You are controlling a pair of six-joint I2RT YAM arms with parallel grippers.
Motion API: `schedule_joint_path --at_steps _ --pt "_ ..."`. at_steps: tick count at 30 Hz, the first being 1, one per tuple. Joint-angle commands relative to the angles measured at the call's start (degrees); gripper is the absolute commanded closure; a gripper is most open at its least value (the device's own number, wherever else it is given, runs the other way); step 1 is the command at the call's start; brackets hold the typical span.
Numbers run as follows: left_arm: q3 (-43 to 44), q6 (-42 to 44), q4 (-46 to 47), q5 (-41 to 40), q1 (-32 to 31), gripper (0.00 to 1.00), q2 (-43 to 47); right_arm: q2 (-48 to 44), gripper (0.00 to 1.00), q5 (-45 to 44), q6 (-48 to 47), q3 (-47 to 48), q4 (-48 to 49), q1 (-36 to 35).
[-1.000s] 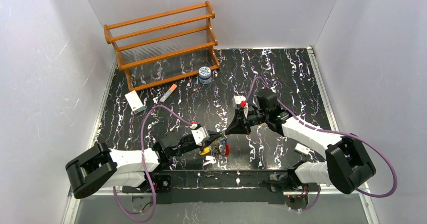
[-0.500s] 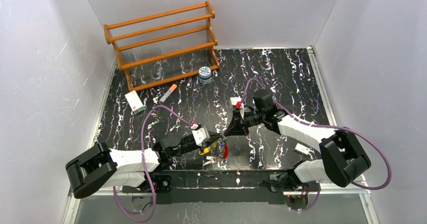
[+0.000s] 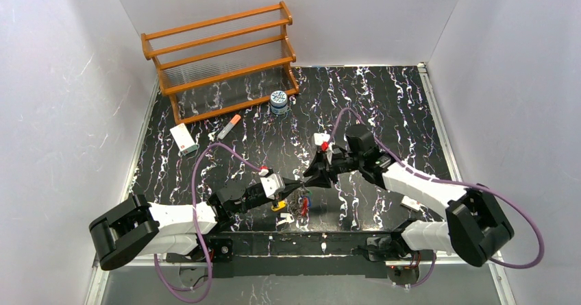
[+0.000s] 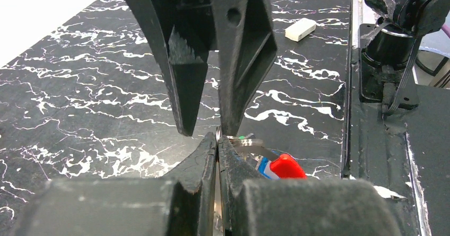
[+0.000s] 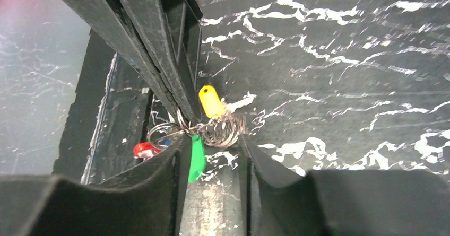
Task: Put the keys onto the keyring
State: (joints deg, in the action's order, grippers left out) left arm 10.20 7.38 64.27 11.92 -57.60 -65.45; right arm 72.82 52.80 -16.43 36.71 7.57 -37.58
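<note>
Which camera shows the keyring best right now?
Right wrist: the keyring shows as a clear wire loop beside the keys. Left wrist shows only a sliver in the shut left gripper; top view, a tiny clump.

Bright, even light falls from above in the overhead view, and the arms cast only faint, soft shadows on the glossy black table (image 3: 384, 99). In the left wrist view the upper left corner is blown out white, and the left gripper's fingers (image 4: 192, 168) look soft. The right wrist view is hazy at its left edge. There the right gripper's fingers (image 5: 159, 177) are blurred and the keyring (image 5: 162, 132) glints.
</note>
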Motion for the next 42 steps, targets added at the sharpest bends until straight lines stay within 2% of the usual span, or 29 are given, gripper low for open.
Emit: schedule_joint_path --at_steps 1,5,13,21,25,34,36,40,42 --pt "0.00 0.03 3.07 -0.08 -0.05 1.00 1.38 -4.62 0.51 -1.37 0.88 -2.21 6.19 -0.30" --pt "0.01 -0.01 3.14 0.01 -0.05 1.00 1.38 -5.10 0.51 -0.15 1.59 -3.12 8.70 -0.35" --pt "0.00 -0.03 3.14 -0.07 -0.12 1.00 1.62 -2.49 0.70 3.88 3.92 -2.98 12.59 -0.36" --pt "0.08 0.05 3.25 -0.19 -0.07 1.00 1.64 -1.67 0.79 5.66 4.02 -3.05 13.48 -0.34" --pt "0.01 0.10 3.24 -0.49 -0.10 1.00 1.64 -1.81 0.97 6.41 3.75 -3.40 13.76 -0.32" --pt "-0.89 0.52 3.14 -2.81 -0.05 1.00 3.03 -3.67 0.99 4.96 -0.17 -2.65 8.60 -0.30" --pt "-1.29 0.77 3.14 -3.77 -0.05 0.93 3.65 -4.06 0.99 4.03 -1.98 -1.71 5.66 -0.33" --pt "-1.80 1.48 2.70 -4.81 -0.10 0.71 4.81 -3.81 0.99 1.62 -5.13 1.13 -0.80 -0.31" --pt "-1.78 1.90 2.05 -5.37 -0.05 0.63 5.17 -3.37 0.99 0.42 -6.74 2.52 -4.12 -0.33"
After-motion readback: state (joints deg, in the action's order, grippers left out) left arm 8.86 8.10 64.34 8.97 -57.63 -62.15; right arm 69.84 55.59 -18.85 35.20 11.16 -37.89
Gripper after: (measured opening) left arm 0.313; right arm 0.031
